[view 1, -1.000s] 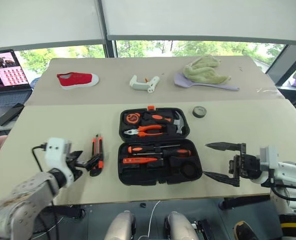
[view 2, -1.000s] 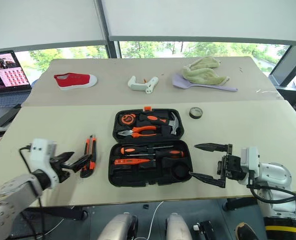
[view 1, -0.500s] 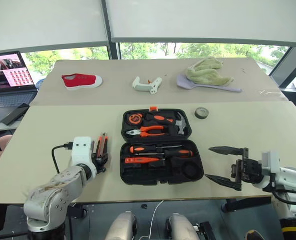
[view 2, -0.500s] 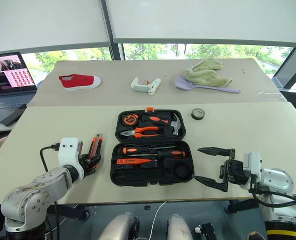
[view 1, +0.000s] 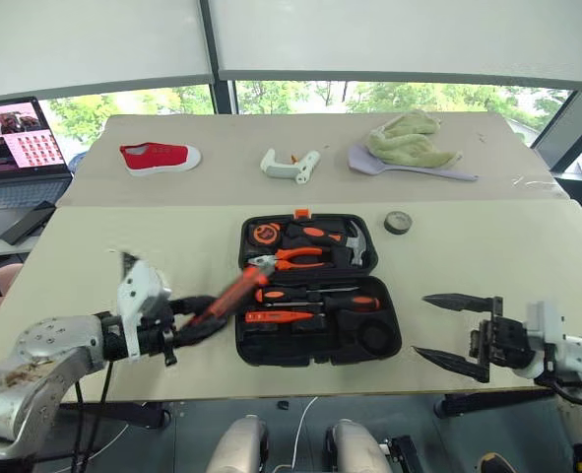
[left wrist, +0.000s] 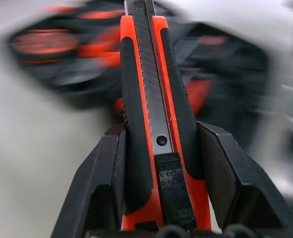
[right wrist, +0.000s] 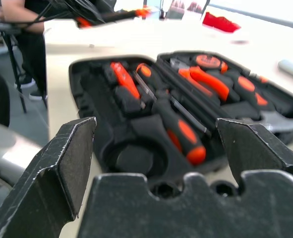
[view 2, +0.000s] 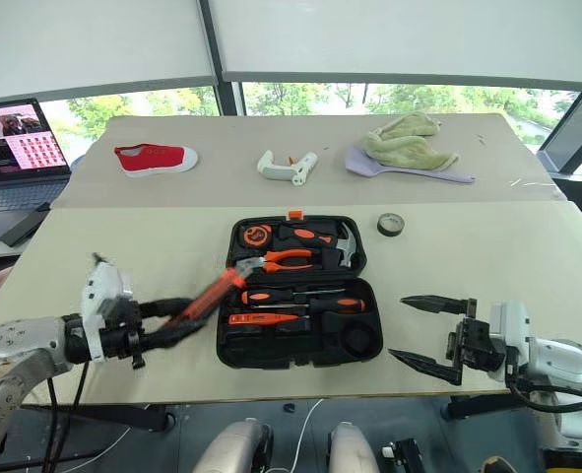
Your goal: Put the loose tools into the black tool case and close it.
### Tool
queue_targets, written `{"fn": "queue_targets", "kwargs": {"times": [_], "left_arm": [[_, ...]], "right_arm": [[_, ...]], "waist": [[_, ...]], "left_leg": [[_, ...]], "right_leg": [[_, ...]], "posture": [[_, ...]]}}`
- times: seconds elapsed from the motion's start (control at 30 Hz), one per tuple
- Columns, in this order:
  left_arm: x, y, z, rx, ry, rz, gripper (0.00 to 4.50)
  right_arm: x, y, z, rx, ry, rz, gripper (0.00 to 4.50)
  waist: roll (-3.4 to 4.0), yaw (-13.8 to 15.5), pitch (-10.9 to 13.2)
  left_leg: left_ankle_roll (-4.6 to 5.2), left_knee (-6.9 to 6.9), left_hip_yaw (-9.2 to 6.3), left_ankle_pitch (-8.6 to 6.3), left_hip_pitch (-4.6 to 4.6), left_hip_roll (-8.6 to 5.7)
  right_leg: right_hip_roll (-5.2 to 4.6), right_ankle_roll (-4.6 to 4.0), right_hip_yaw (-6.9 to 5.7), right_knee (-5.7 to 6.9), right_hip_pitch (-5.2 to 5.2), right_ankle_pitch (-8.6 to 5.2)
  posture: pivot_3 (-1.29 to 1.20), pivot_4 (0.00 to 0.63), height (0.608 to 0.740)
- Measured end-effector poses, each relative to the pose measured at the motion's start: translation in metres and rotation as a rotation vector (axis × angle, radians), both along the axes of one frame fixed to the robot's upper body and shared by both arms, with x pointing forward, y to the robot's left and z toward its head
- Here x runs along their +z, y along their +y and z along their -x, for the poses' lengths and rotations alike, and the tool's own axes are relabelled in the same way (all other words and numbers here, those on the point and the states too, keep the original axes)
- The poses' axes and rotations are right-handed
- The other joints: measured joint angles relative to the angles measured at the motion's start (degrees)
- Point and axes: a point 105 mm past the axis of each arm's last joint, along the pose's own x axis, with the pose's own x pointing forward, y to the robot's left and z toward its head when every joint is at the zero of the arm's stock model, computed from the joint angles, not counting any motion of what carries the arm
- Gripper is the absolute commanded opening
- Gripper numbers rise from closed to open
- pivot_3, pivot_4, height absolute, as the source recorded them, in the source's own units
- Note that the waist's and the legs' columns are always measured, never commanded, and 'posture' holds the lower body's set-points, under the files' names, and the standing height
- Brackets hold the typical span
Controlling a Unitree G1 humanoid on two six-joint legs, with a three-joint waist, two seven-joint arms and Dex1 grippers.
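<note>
My left gripper point(view 1: 200, 317) is shut on the orange-black utility knife point(view 1: 229, 293) and holds it above the table, its tip slanting over the left edge of the black tool case point(view 1: 271, 347). In the left wrist view the knife point(left wrist: 151, 99) sits clamped between both fingers point(left wrist: 106, 168). The case lies open, with two screwdrivers point(view 1: 315, 296) and a slim orange tester point(view 1: 276, 316) in its near half. A small dark tape roll point(view 1: 398, 222) lies on the table behind the case's right corner. My right gripper point(view 1: 420, 324) is open and empty to the right of the case.
Pliers point(view 1: 289, 260), a hammer and a tape measure fill the case's far half. On the back table lie a red shoe point(view 1: 160, 157), a white object point(view 1: 290, 165) and a green cloth point(view 1: 409, 138). A laptop point(view 1: 15, 138) stands far left.
My left gripper closed on the utility knife, lifted it off the table and swung it right toward the case. The right gripper stayed open and nearly still.
</note>
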Motion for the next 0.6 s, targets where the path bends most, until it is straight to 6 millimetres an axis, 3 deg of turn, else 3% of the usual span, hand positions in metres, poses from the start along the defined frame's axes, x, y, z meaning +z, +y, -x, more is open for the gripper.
{"fn": "queue_targets", "kwargs": {"times": [0.13, 0.23, 0.4, 0.6], "left_arm": [[-0.009, -0.041, -0.002, -0.241, -0.035, -0.095, 1.71], [-0.023, -0.058, -0.01, -0.27, -0.055, -0.14, 1.71], [-0.05, -0.062, -0.032, -0.222, -0.111, -0.309, 1.71], [-0.053, -0.064, -0.032, -0.243, -0.141, -0.356, 1.71]], "right_arm": [[0.003, -0.004, 0.008, -0.029, 0.01, 0.017, 4.5], [0.005, -0.004, 0.012, -0.051, 0.001, 0.024, 4.5], [0.008, -0.001, 0.018, -0.075, -0.011, 0.033, 4.5], [0.012, 0.002, 0.021, -0.093, -0.01, 0.036, 4.5]], "waist": [[0.04, -0.5, 0.0], [-0.05, -0.9, 0.1], [-0.1, -1.0, 0.1], [-0.13, -0.7, 0.1]], "left_leg": [[0.04, 0.0, 0.2, -0.02, 0.05, 0.03], [0.08, 0.0, 0.3, -0.04, 0.06, 0.05], [0.09, 0.02, 0.32, -0.05, 0.06, 0.04], [0.11, 0.07, 0.32, -0.05, 0.09, 0.01]], "right_leg": [[0.62, 0.13, -0.01, 0.04, 0.03, 0.01], [0.71, 0.16, 0.07, 0.1, -0.01, 0.0], [0.74, 0.23, 0.1, 0.13, -0.01, -0.03], [0.69, 0.27, 0.09, 0.16, 0.01, -0.03]], "posture": [[0.0, 0.15, 0.74], [0.0, 0.15, 0.74], [0.0, 0.15, 0.74], [0.0, 0.15, 0.74]]}}
